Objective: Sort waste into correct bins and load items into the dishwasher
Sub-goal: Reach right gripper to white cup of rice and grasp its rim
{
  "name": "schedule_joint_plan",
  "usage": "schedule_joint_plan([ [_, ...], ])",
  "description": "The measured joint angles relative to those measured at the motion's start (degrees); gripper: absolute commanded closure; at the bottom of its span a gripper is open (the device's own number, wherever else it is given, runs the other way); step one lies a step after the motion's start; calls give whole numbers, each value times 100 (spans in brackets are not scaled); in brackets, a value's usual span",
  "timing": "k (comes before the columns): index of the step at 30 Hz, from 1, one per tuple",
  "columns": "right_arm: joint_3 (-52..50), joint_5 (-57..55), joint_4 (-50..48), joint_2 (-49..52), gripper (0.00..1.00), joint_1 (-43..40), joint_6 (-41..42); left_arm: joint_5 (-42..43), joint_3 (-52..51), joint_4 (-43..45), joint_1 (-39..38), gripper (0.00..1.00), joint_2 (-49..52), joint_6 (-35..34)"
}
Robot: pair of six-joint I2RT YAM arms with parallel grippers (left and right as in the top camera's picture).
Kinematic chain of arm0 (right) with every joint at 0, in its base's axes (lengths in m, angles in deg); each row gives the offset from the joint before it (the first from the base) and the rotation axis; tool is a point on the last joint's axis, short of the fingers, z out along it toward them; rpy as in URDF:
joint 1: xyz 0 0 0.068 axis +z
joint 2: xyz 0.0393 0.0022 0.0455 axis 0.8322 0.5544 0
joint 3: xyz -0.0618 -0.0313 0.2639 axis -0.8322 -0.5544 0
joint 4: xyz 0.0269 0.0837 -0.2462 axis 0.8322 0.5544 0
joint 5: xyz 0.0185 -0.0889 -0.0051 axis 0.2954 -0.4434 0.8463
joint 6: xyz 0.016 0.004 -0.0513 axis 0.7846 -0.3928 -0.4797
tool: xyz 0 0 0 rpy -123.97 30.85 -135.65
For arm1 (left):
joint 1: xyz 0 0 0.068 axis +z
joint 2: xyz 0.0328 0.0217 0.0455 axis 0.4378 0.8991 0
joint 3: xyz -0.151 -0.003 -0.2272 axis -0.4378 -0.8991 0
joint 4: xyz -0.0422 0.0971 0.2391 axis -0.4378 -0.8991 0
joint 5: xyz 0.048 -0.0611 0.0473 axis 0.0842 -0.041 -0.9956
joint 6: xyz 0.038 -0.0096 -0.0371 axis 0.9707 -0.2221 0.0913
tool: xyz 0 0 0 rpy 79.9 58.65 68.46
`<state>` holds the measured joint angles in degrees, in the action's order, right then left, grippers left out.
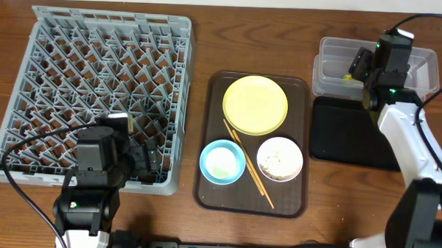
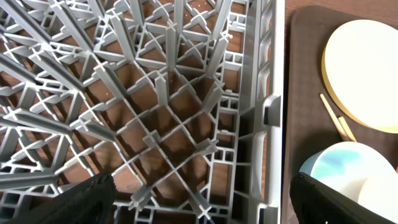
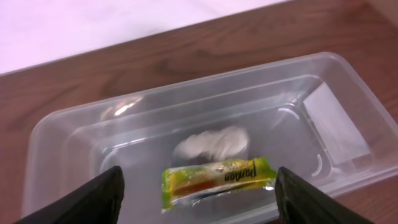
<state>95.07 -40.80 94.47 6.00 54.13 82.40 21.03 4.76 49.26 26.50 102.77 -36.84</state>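
Note:
My right gripper [image 3: 199, 200] hangs open over the clear plastic bin [image 3: 323, 118], in the overhead view at the back right [image 1: 333, 69]. The green-and-orange wrapper [image 3: 217, 179] shows between the fingers, touching neither. A crumpled white tissue [image 3: 211, 143] lies in the tub behind it. My left gripper [image 2: 202, 202] stands open and empty over the near right corner of the grey dishwasher rack [image 1: 97, 90]. On the brown tray sit the yellow plate [image 1: 255, 104], blue bowl [image 1: 222, 161], white bowl [image 1: 279, 158] with whitish scraps, and chopsticks [image 1: 247, 162].
The black tray bin [image 1: 350, 132] lies just in front of the clear tub, under my right arm. The brown serving tray [image 1: 299, 200] sits between the rack and the bins. The rack's right wall [image 2: 268, 112] runs close beside the serving tray's edge.

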Motion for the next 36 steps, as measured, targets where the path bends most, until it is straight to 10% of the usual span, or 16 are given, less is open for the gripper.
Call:
schedule_joint_plan([
  [3,-7,544,719,-575,1,39,-184,0,0,0,0,9,0,0],
  [12,22,2599,3294,-2037,1,166,-236,2,4,-2,0,9,2,0],
  [36,-195,2288,4264,-450,34,3506,284,0,4,-140,0,9,0,0],
])
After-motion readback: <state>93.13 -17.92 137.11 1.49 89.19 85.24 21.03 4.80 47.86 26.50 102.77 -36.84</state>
